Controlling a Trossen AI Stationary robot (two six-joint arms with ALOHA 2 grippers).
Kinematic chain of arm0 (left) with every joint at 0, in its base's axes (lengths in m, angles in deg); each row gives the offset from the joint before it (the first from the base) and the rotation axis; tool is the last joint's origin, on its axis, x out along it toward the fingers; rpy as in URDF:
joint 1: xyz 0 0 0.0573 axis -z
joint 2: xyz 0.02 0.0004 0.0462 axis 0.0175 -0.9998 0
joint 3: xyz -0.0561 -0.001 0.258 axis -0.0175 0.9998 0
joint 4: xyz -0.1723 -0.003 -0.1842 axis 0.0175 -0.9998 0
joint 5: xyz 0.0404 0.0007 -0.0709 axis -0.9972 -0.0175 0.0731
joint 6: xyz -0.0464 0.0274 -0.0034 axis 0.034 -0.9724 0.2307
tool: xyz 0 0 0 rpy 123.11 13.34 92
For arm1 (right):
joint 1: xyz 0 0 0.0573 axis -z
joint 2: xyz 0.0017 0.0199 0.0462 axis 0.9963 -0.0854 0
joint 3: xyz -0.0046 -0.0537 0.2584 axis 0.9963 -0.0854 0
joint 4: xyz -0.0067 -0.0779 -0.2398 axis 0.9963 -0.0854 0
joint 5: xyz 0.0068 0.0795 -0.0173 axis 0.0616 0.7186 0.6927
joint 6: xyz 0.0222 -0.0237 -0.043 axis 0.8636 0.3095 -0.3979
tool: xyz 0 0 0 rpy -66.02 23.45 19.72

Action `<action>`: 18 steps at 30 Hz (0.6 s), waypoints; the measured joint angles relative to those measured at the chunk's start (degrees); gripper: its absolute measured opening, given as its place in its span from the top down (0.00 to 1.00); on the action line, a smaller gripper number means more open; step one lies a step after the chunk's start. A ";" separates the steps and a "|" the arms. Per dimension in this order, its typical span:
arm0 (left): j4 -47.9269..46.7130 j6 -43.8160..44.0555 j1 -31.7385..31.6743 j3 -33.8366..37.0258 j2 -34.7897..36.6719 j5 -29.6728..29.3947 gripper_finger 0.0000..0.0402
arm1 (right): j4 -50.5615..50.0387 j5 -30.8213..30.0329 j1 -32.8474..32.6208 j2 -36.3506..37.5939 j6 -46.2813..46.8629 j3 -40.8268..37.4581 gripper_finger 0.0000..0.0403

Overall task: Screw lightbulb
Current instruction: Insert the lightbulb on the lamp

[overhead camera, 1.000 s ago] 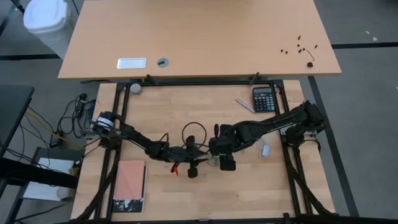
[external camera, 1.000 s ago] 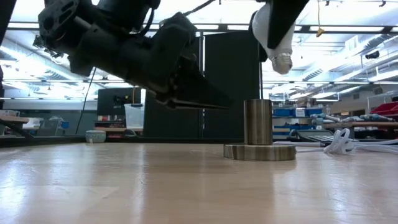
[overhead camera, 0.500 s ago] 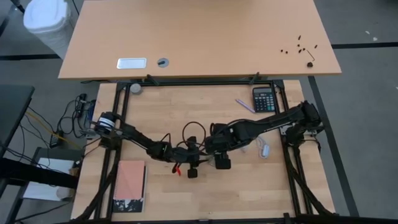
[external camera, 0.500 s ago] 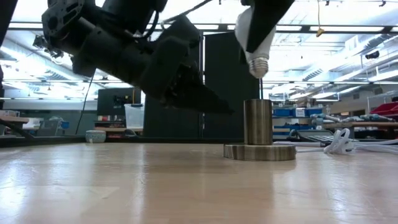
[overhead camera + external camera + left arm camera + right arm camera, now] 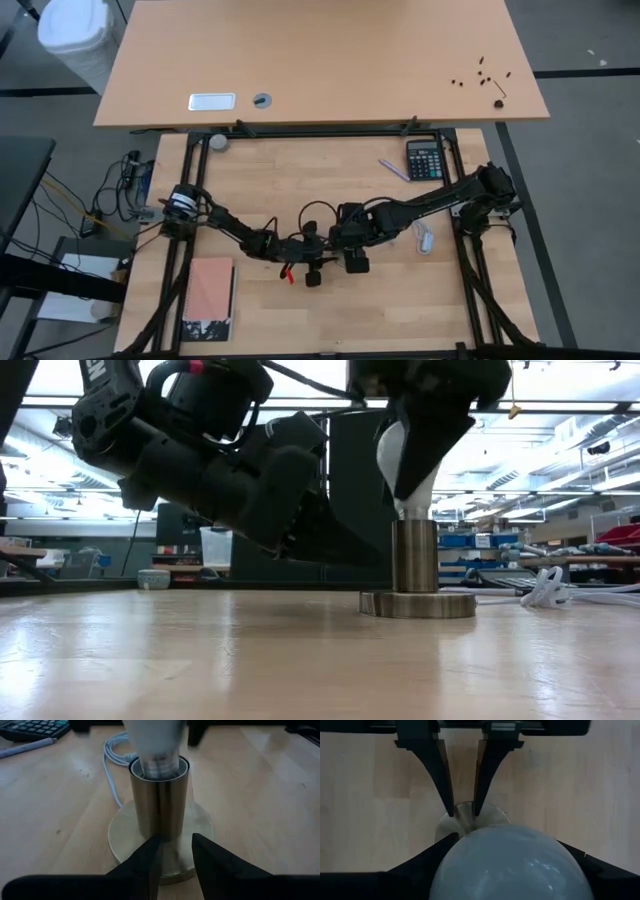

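With the lightbulb point(image 5: 408, 455) held in the right gripper's point(image 5: 412, 460) fingers, base entering the socket point(image 5: 159, 800) that the left gripper's point(image 5: 172, 857) fingers point at, keep it upright and turn gently

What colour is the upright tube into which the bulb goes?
The tube is shiny brownish metal, like brushed brass. The left wrist view shows it best.

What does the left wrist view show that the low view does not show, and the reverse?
Only the left wrist view shows the black calculator and the left pincer part open in front of the brushed metal socket cylinder. Only the low view shows the room's ceiling lights. Both show the white pear-shaped lightbulb, base entering the socket, and the white cord.
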 joint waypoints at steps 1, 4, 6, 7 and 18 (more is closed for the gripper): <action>0.05 -0.03 0.00 0.00 0.00 0.01 0.72 | 0.63 0.00 0.02 0.00 0.23 -0.70 0.33; -0.63 -0.05 0.02 0.00 0.00 0.01 0.72 | 3.65 -0.21 0.04 0.13 0.96 -2.84 0.32; -0.47 -0.05 0.01 0.00 0.00 0.32 0.72 | 4.66 -0.23 0.04 0.24 1.57 -4.03 0.32; -0.36 -0.08 0.00 0.00 0.00 0.37 0.72 | 4.69 -0.21 0.04 0.24 1.76 -4.22 0.31; 0.34 -1.79 0.00 0.00 0.00 0.71 0.72 | 3.89 -0.20 -0.01 3.04 1.67 -4.49 0.26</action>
